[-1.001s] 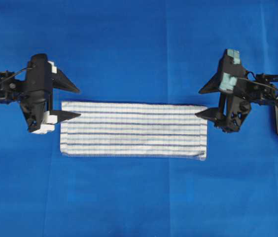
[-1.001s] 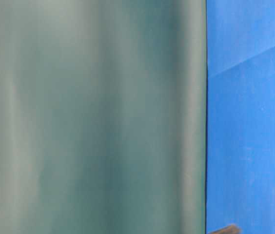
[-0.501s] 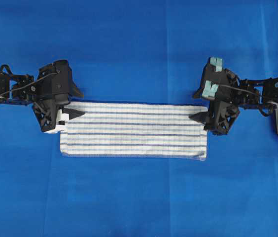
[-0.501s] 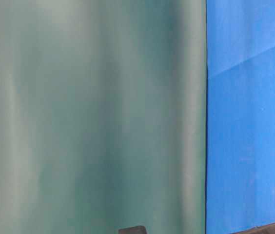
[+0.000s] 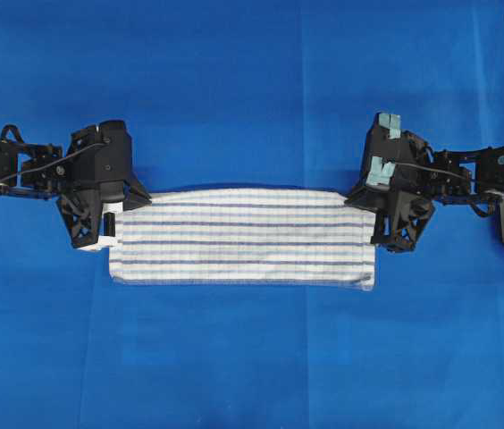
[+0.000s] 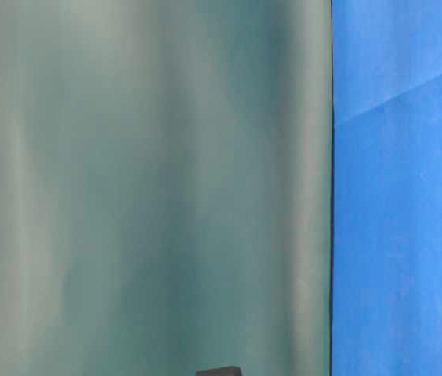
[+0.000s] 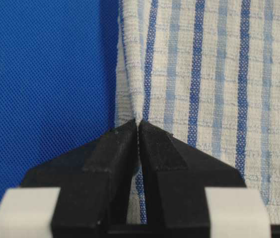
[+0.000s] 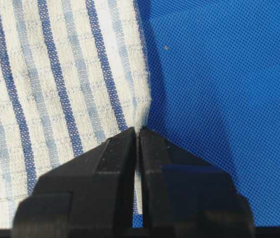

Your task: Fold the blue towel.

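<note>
**Both far corners pinched, fold yet to come**

At left, black left gripper (image 5: 125, 202) clamped on the upper left corner of the blue towel (image 5: 243, 237), a rectangular white woven cloth with thin dark-blue and light-blue stripes; in the left wrist view, jaws together with only a small ridge of fabric nipped between the fingertips (image 7: 125, 144). Across the middle, towel flat and long on the plain solid-blue table covering (image 5: 252, 89), far edge bowed slightly between the two grips. At right, black right gripper (image 5: 359, 198) likewise shut on the upper right corner, again by a thin pinch at the very edge (image 8: 142, 119).

Likely trouble: shallow bite at either corner slipping free on lifting, dropping one side and skewing the fold; possibly only the top layer caught, letting the cloth open out; uneven travel of the arms dragging the near edge askew.
</note>
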Motion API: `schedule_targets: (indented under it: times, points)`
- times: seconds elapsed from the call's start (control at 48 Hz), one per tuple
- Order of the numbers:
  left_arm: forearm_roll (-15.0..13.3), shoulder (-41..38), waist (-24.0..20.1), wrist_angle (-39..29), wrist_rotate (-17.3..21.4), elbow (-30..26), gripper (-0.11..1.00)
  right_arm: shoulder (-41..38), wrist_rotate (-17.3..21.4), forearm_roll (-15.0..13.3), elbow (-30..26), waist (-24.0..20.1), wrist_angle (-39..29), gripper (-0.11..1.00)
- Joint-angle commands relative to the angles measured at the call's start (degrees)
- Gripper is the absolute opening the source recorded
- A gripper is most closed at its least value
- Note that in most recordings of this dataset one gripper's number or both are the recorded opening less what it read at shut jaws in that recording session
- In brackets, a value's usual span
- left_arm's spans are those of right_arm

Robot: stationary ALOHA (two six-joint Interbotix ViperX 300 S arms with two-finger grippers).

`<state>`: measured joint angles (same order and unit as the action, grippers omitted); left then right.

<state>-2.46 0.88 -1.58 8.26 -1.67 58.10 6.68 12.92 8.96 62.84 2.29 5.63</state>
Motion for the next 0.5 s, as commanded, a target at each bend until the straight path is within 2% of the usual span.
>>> schedule_targets:
  times: [0.0,0.229,0.48]
  points:
    - [-0.09,0.70,0.00,-0.35,-0.09,-0.97,0.03,0.44,0.00,-0.09,-0.88,-0.26,0.35,0.02]
    - [-0.09,4.39,-0.53,-6.77,0.09,-3.16,0.03,4.04,0.00,-0.09,-1.67,-0.26,-1.76,0.02]
    - [-0.09,13.27,-0.26,-15.47,-0.18,-5.80,0.03,14.24,-0.09,-0.18,-3.60,-0.26,-10.72,0.02]
